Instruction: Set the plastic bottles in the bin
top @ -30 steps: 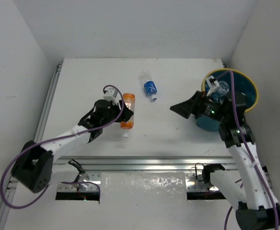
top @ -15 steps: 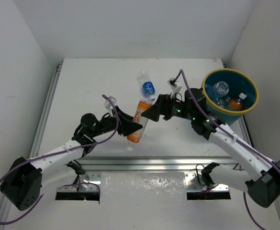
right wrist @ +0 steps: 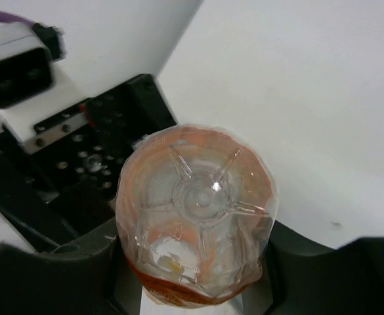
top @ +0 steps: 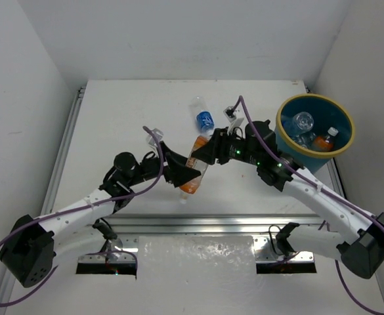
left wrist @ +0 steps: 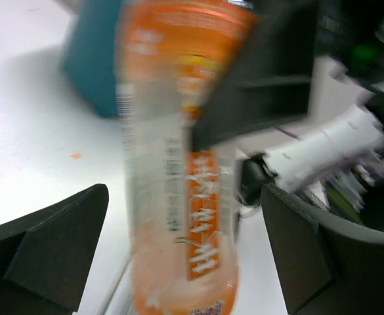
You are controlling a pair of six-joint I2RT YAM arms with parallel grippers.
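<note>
- Handover in mid-air over the middle of the desk [top: 113,118]: the orange bottle [top: 190,182] hangs tilted between the two arms, cap end low, base toward the right arm.
- The left end effector [left wrist: 184,197] stands wide open, its fingers well clear on either side of the bottle, gripping nothing.
- The right end effector [top: 205,151] is closed on the bottle's upper part (its wrist view looks straight down on the ribbed base, a dark finger on each side), so by my read the right arm alone carries it.
- The step in hand is passing this bottle across so the arm nearer the bin [top: 314,96] can finish the job.
- The bin sits at the right rear of the desk, with a clear bottle and another orange one showing inside.
- Next move, as I judge it: the left arm backs away, then the right arm swings the bottle over the yellow rim and opens.
- One blue-label bottle [top: 203,119] lies on the desk just behind the handover, waiting its turn.
</note>
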